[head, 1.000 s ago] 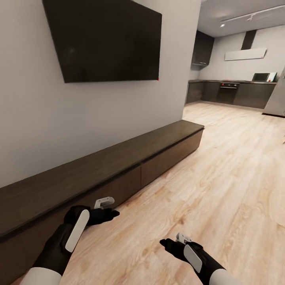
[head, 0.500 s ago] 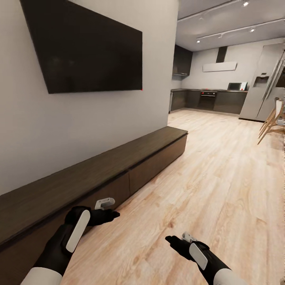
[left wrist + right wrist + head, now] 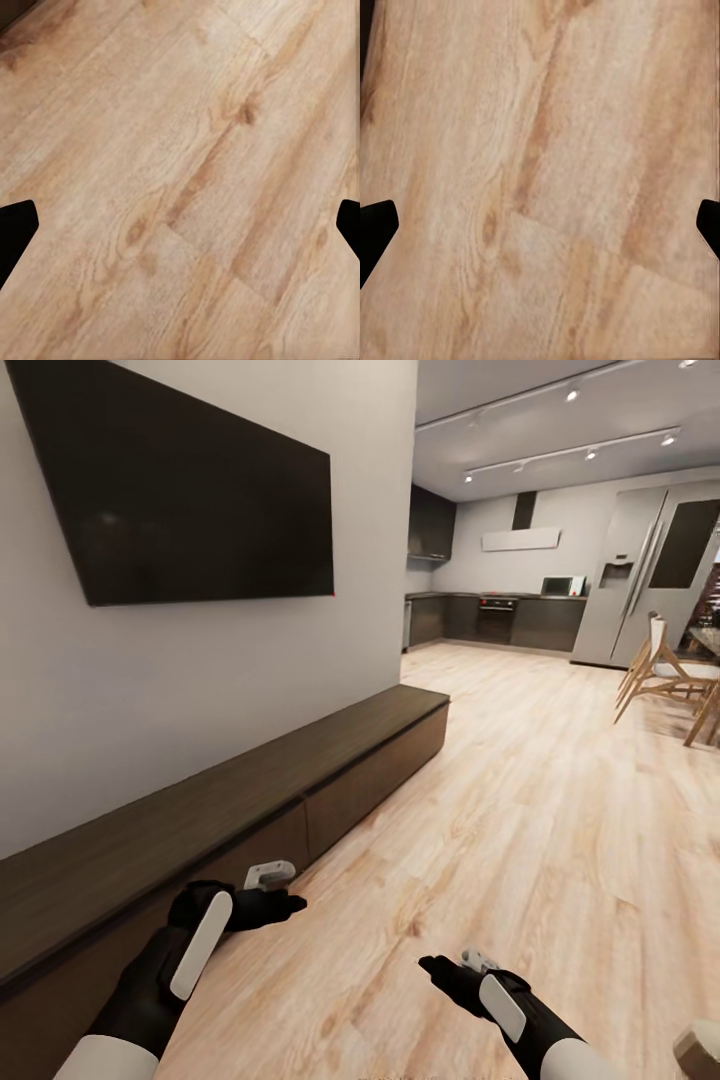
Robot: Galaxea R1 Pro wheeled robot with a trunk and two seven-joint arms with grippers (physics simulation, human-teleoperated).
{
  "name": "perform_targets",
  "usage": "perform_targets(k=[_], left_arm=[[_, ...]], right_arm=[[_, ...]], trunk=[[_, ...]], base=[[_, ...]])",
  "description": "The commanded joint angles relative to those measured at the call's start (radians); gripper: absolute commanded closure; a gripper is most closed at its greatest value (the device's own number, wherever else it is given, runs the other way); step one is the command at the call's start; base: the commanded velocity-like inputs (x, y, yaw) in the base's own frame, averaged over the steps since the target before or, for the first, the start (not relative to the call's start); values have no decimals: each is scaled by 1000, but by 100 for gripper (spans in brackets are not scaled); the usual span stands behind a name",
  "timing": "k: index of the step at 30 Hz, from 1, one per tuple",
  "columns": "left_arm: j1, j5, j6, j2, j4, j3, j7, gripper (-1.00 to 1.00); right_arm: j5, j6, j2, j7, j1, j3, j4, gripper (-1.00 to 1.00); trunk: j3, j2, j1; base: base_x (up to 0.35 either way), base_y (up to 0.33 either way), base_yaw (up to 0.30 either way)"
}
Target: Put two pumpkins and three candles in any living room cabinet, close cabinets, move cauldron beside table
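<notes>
The cabinet, a long low dark-brown unit, runs along the wall at the left, and its visible drawer fronts sit flush. My left gripper hovers over the floor just in front of it, open and empty. My right gripper hangs low over the floorboards further right, also open and empty. The wrist views look down on bare wood floor, with the left gripper and right gripper fingertips spread to the frame edges. The pumpkins and cauldron are out of view.
A black TV hangs on the wall above the cabinet. Light wood floor stretches ahead to a dark kitchen with a steel fridge. Wooden chairs stand at the right. A grey-brown corner of something shows at the lower right.
The whole view has swung to the right: the cabinet and TV have shifted left, and the fridge and chairs have come into sight. Both arms keep the same pose.
</notes>
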Motion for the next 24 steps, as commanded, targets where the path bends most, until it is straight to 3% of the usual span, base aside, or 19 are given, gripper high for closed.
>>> perform_targets(k=[1, 18, 24], left_arm=[[0, 11, 3, 1, -3, -3, 10, -100], [0, 8, 3, 2, -6, -5, 10, -100], [0, 8, 1, 2, -4, -6, 11, -100]], right_arm=[[-1, 3, 0, 1, -1, 3, 0, -100], [-2, -10, -1, 0, -1, 3, 1, -100], [-2, -10, 0, 0, -1, 3, 1, -100]], trunk=[[-2, 0, 0], [-26, 0, 0], [-34, 0, 0]], base=[[0, 0, -167], [3, 0, -167], [241, -1, -167]])
